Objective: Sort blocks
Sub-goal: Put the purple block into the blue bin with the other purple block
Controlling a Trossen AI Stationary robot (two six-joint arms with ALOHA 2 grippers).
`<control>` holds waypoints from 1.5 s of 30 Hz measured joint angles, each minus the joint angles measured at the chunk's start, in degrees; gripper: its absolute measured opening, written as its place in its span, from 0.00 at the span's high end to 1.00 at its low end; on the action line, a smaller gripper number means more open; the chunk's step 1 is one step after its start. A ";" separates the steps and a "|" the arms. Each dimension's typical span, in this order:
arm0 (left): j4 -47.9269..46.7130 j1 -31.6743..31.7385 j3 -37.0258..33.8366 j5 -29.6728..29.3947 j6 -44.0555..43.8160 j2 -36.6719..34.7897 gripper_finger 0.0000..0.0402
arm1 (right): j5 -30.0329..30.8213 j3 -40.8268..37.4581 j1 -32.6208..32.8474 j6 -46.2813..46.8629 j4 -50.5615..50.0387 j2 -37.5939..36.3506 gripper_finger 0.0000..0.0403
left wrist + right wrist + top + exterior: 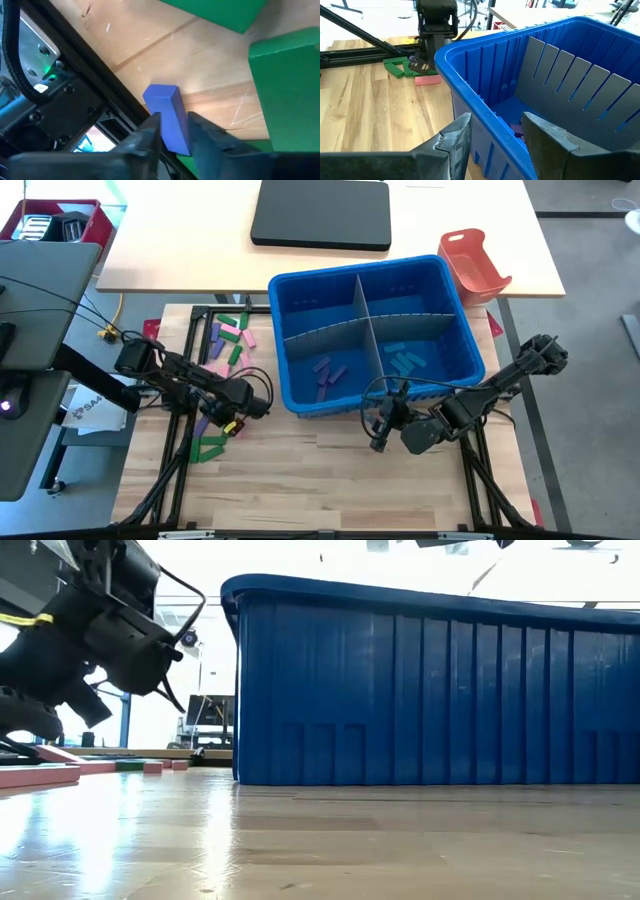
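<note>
My left gripper (224, 426) is low over the table's left side, among loose blocks, and is closing on a blue block (167, 117). Green blocks (285, 85) lie on the wood just beyond it, and a green one (210, 448) lies beside it. More pink, green and purple blocks (232, 335) lie farther back on the left. The blue bin (455, 310) with grey dividers holds purple blocks (330, 372) and blue blocks (405, 362). My right gripper (495, 145) hangs open and empty over the bin's near wall. My left gripper has the blue block's two long sides (172, 135) between its two fingers (150, 135), near one end. The fingers slant down from above and lie along the block, whose free end (161, 94) sticks out past them toward the wood. Whether that end touches the table, I cannot tell.
Black frame rails (188, 370) run along the table's left side next to the loose blocks. An orange-red tray (475, 262) stands behind the bin at the right. A black flat case (320, 212) lies on the far table.
</note>
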 joint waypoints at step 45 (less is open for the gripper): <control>-3.69 -9.02 0.95 -0.06 -5.13 7.33 1.00 | 0.44 0.00 -0.02 0.28 0.02 0.29 0.58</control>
